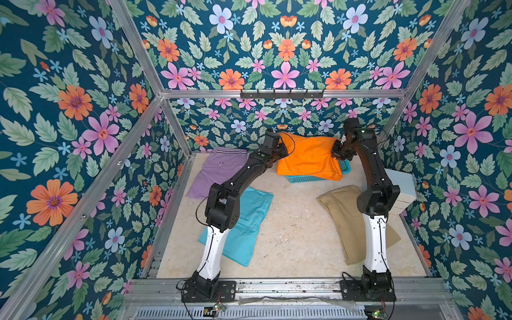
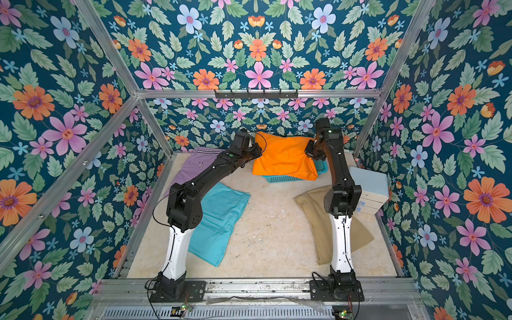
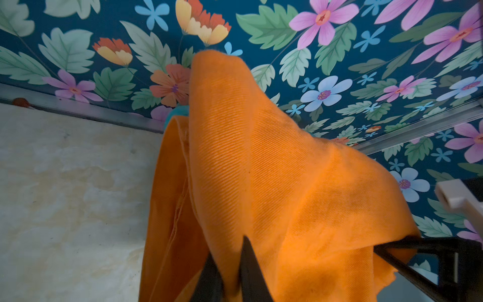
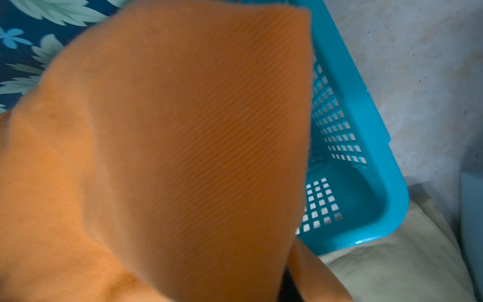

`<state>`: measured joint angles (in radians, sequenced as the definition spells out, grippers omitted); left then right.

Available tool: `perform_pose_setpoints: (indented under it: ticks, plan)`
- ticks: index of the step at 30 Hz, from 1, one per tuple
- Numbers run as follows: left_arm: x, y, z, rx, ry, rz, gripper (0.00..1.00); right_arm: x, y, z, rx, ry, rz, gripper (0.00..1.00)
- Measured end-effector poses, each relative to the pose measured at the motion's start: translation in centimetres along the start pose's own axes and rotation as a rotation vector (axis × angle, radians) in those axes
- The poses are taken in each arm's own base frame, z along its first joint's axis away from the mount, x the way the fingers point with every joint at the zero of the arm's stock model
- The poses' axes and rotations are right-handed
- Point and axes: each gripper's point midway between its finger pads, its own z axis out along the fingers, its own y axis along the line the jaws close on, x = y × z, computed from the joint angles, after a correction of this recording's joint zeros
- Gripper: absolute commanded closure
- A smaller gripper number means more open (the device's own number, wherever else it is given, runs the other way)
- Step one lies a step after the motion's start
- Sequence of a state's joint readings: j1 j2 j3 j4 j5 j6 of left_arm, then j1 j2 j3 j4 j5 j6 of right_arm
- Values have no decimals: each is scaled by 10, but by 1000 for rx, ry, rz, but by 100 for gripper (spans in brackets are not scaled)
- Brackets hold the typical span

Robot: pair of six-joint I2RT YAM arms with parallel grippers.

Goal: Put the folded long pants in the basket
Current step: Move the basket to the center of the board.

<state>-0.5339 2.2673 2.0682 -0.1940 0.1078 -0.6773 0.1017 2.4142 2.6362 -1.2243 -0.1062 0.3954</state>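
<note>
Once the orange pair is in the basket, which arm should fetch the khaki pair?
Right, likely. The khaki pants lie by the right arm's base; the left arm stands across the table. The left gripper and right gripper clamp the orange pants.

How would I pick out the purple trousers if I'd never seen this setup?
On the pale table, look to the far corner on the robot's left. The lilac pants lie flat there, beyond the turquoise pants; only they have a dark-striped waistband.
</note>
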Motion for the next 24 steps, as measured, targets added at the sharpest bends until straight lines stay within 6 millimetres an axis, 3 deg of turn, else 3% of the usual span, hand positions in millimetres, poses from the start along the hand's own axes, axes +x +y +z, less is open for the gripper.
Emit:
perform_pose_setpoints:
  ticks: [3,7,10,13,19,21,24]
  plan:
    - [7,6,11,-1,10,-12,100,3,-2,13,7,17,0,100]
    - [20,22,10,-32,39,-31,100,17,-1,30,5,68,-3,100]
    - [28,35,-5,-62,60,-41,100,38,7,43,15,120,-32,100]
    - [27,51,-31,-103,60,-47,100,67,28,51,1,172,-91,100]
    - [14,87,-80,-178,49,-53,100,118,82,41,-79,238,-203,100]
    - [8,92,-90,-194,43,-38,100,125,93,33,-117,247,-217,100]
    - [2,84,-101,-171,36,-17,100,122,95,17,-139,215,-215,100]
